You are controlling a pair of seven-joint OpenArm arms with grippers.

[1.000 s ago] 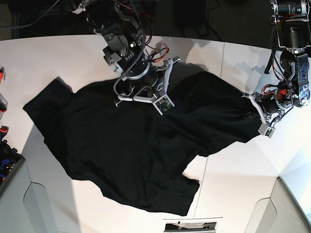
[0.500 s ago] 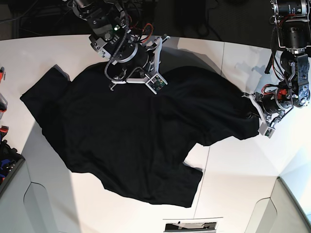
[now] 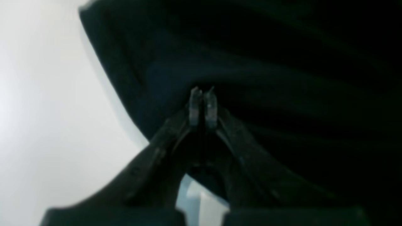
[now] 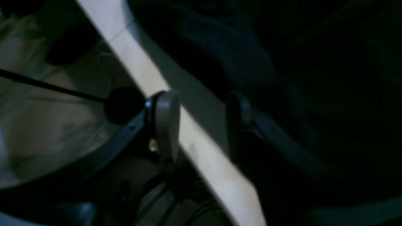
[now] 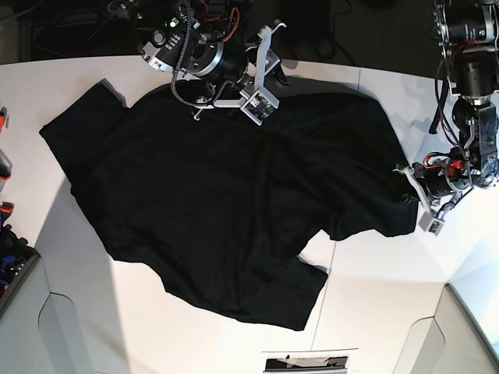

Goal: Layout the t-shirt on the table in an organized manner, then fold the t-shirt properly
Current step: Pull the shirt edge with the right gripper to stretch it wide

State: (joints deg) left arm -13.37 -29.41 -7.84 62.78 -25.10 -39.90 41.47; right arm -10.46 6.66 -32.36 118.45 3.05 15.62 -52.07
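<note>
black t-shirt [image 5: 210,202] spread rumpled across white table [image 5: 382,312], left gripper [image 3: 203,105] clamped on shirt's edge fabric, right gripper [image 4: 201,125] jaws apart over far table edge, gripping nothing

A plain black t-shirt [image 5: 210,202] lies on a white table [image 5: 382,304].
</note>
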